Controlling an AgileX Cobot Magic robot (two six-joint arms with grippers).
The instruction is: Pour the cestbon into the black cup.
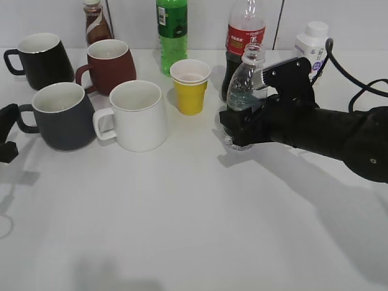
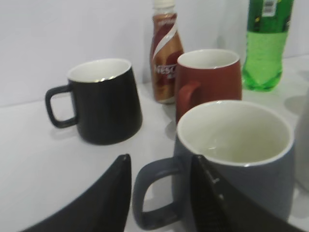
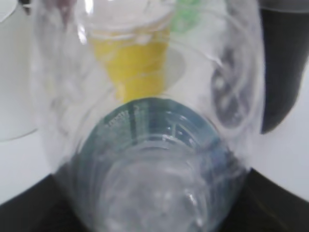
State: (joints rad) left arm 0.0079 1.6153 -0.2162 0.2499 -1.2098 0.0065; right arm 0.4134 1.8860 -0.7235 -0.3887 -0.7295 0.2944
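The cestbon [image 1: 245,82], a small clear bottle with its cap off and a dark green label, stands upright right of centre. My right gripper [image 1: 239,128] is shut on its lower body; the bottle fills the right wrist view [image 3: 154,159]. I cannot tell whether its base touches the table. The black cup [image 1: 66,130], a charcoal-grey mug with a pale, empty interior, stands at the left and shows in the left wrist view [image 2: 260,183]. My left gripper [image 1: 8,131] is open at the left edge. In the left wrist view its jaws [image 2: 161,159] flank the cup's loop handle.
A white mug [image 1: 142,124] stands right of the black cup. A glossy black mug [image 1: 42,63] and a brown-red mug [image 1: 112,70] stand behind. A yellow paper cup [image 1: 190,91], green soda bottle [image 1: 172,33], cola bottle [image 1: 244,33], coffee bottle [image 1: 96,24] and white bottle [image 1: 310,39] line the back.
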